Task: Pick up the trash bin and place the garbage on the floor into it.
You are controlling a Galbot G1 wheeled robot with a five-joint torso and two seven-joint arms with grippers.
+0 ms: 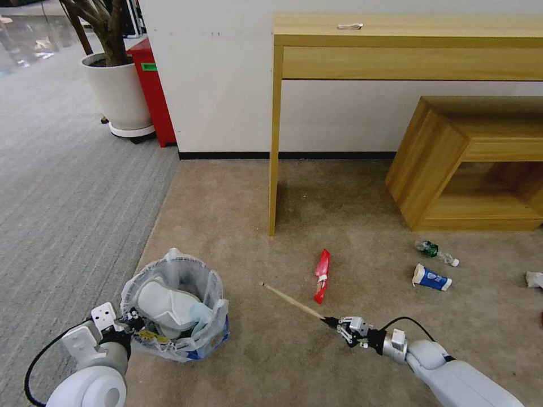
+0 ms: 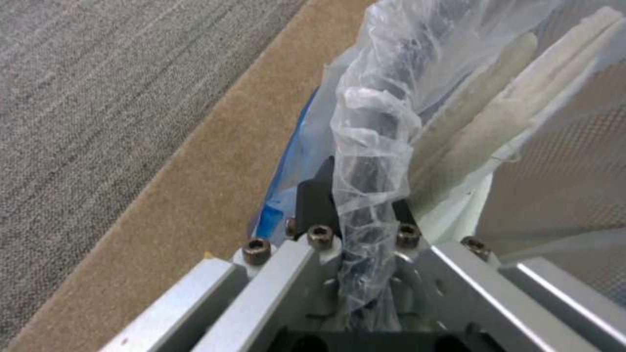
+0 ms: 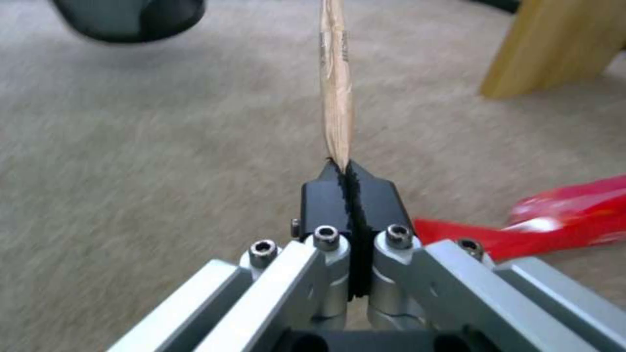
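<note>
The trash bin [image 1: 175,305], black and lined with a crinkly plastic bag [image 2: 375,122], stands on the beige floor [image 1: 237,226] at my near left. White slippers [image 1: 164,305] and a blue mask lie inside it. My left gripper [image 1: 133,323] is shut on the bin's bagged rim [image 2: 365,195]. To the right, my right gripper [image 1: 334,323] is shut on one end of a thin wooden stick [image 1: 291,301] [image 3: 336,88] that points toward the bin. Other garbage lies beyond: a red wrapper [image 1: 322,275] [image 3: 567,210], a blue-white cup [image 1: 431,278], a tiny bottle [image 1: 436,251] and a white tissue [image 1: 534,279].
A tall wooden desk [image 1: 407,34] stands against the back wall, its leg [image 1: 274,169] beyond the stick. A low wooden shelf [image 1: 469,164] sits at the right. Grey ribbed carpet [image 1: 68,198], a white planter [image 1: 116,93] and a red box [image 1: 151,90] lie to the left.
</note>
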